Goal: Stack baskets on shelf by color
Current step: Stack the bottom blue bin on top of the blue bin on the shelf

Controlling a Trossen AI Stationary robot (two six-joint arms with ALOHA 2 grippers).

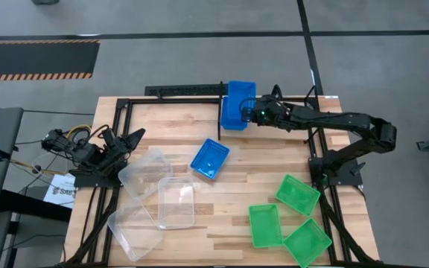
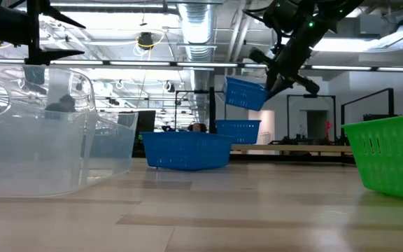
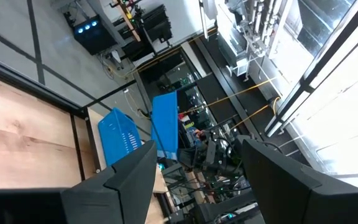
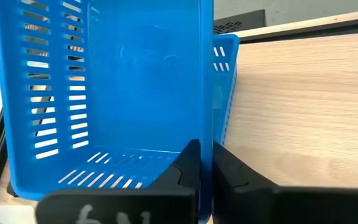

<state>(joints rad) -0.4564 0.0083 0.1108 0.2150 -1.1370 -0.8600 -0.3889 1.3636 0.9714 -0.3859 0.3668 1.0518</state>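
Low view shows right hand (image 2: 277, 75) holding blue basket (image 2: 245, 93) aloft.

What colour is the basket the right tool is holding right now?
Blue. The held basket, pinched by the right tool, shows best in the right wrist view.

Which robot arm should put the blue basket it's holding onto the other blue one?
The right arm. Its tool is shut on the lifted blue slotted plastic basket, directly above another blue basket at the table's far edge. The left tool waits open, beside the clear plastic bins.
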